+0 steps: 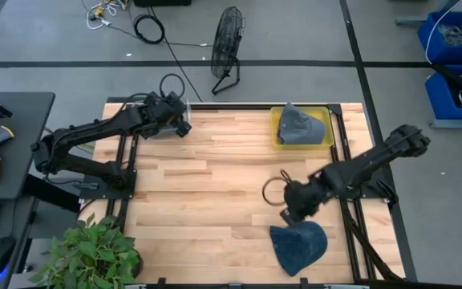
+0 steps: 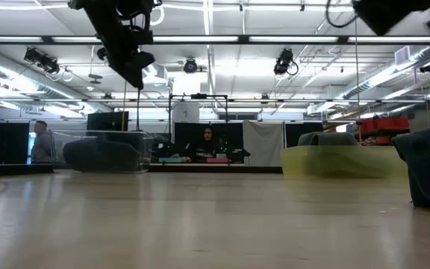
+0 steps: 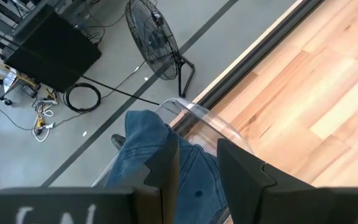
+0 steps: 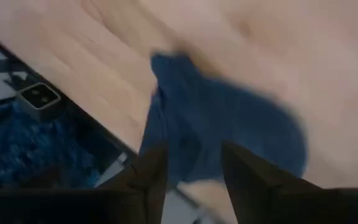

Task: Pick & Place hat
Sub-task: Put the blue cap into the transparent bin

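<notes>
A: How do the right gripper's [image 1: 290, 210] fingers stand?

B: Parted by a narrow gap, nothing between them. It hangs just above the dark blue denim bucket hat [image 1: 299, 246], which lies near the front edge of the pale wooden table [image 1: 207, 193], on the right side. In the right wrist view the 2 dark fingers [image 4: 149, 177] frame the hat, but contact cannot be told.

A: Which way does that hat run?

B: Its shape is too slumped to give a long axis.

A: And the left gripper [image 1: 180, 120]?

B: At the table's far left corner, over a clear plastic bin [image 3: 194, 118] with blue denim cloth [image 3: 143, 149] in it. Its fingers [image 3: 241, 165] show a small gap and grasp nothing.

A: Anything else?

B: A grey fabric hat [image 1: 301, 124] sits in the yellow plastic bin [image 1: 277, 138] at the far right.
</notes>
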Tool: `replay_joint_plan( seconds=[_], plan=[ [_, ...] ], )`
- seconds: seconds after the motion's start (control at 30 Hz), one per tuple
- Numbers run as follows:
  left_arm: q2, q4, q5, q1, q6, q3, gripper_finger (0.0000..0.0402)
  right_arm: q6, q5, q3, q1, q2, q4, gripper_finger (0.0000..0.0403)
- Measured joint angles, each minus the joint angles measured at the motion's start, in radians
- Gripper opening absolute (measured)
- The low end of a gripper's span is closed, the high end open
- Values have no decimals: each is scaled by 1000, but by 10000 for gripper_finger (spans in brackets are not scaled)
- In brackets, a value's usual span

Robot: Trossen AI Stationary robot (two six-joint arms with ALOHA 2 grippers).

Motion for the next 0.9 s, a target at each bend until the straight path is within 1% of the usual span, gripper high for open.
replay_joint_plan(
  seconds=[0.1, 0.2, 0.27, 0.33, 0.43, 0.57, 0.77, 0.9],
  plan=[
    [0, -16, 0, 0, -1, 0, 112, 192, -55, 0, 67, 56, 13, 153],
    [0, -40, 0, 1, -8, 0, 112, 391, -120, 0, 122, 128, 65, 153],
    [0, -49, 0, 1, -23, 0, 112, 484, -146, 0, 152, 182, 123, 153],
    [0, -48, 0, 1, -27, 0, 112, 541, -148, 0, 178, 236, 180, 153],
    [0, -48, 0, 1, -27, 0, 112, 610, -159, 0, 199, 308, 221, 153],
    [0, -46, 0, 1, -26, 0, 112, 647, -247, 0, 203, 366, 218, 153],
    [0, -45, 0, 1, -26, 0, 112, 647, -309, 0, 200, 353, 245, 153],
    [0, -46, 0, 1, -26, 0, 112, 726, -440, 2, 199, 325, 257, 153]
  ],
)
